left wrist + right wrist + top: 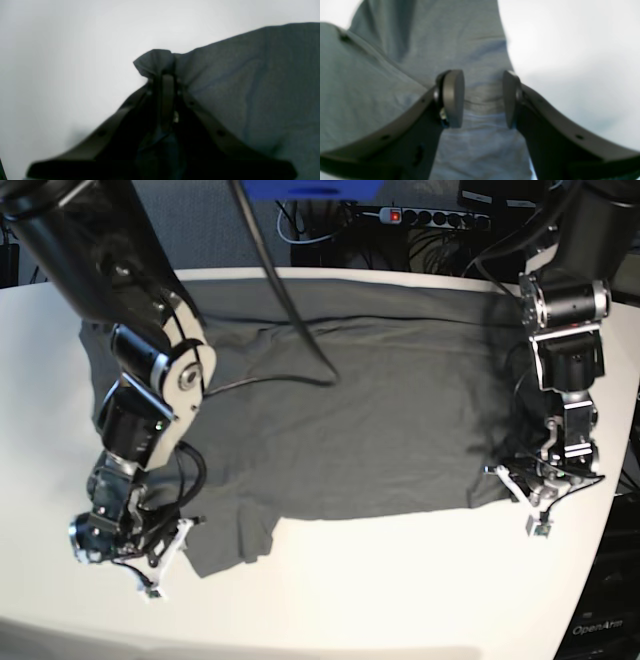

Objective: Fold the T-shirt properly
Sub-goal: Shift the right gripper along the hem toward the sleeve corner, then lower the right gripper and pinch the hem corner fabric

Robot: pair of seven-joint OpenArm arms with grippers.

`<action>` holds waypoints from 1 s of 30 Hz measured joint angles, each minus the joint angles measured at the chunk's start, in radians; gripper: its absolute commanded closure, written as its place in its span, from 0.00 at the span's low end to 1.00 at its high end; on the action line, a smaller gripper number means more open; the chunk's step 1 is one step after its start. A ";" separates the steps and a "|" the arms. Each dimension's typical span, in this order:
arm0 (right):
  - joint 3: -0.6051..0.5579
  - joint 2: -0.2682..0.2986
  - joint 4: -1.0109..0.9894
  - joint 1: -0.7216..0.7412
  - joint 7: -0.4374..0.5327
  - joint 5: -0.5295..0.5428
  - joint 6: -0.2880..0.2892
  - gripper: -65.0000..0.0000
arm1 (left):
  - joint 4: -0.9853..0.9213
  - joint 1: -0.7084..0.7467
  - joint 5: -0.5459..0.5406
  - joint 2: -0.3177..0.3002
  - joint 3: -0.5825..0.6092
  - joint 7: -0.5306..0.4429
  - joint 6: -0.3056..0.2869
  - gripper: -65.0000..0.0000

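Our right gripper (483, 100) parted over the T-shirt (370, 440) near a side edge — contact unclear, our left gripper (165, 100) clenched on a bunched corner of the shirt, the dark cloth spread wide across the white table (400, 590), a cable beyond its far edge.

White, smooth-looking tabletop (400, 590); dark olive-grey short-sleeved cotton T-shirt (370, 430) lies spread directly on it, one sleeve jutting out.

OpenArm-lettered dark object (600, 620) at lower right, red-lit device (396, 217) beyond the white table (400, 600)
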 measured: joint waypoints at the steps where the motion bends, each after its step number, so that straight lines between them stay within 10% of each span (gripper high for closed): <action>1: 0.007 0.005 0.000 -0.003 0.003 0.022 0.000 0.62 | 0.000 0.000 0.001 0.000 0.000 0.000 0.000 0.96; 30: 0.002 0.073 -0.385 -0.008 0.266 0.112 -0.003 0.51 | 0.000 0.000 0.001 0.000 0.000 0.000 0.000 0.96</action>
